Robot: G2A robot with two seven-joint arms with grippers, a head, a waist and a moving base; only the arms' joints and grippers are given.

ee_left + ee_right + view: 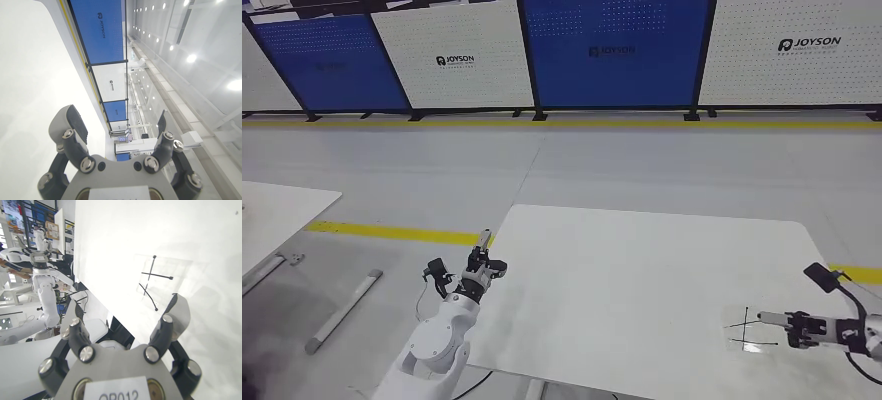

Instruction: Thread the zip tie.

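White table: rounded corners, carrying the work at its near right corner.

Left gripper: at the table's left edge, seen in the top view, well apart from the work. Its fingers are spread wide with nothing between them.

Right gripper: well above the near right corner, pointing at the zip ties and just beside them. Its fingers are likewise spread and empty.

Clear sheet: flat on the table in front of the right gripper.

Three black zip ties: untouched on the sheet, none threaded. Two straight ones cross each other. The third, curved, crosses the tail of one, and its head lies off the sheet, nearest the right gripper.
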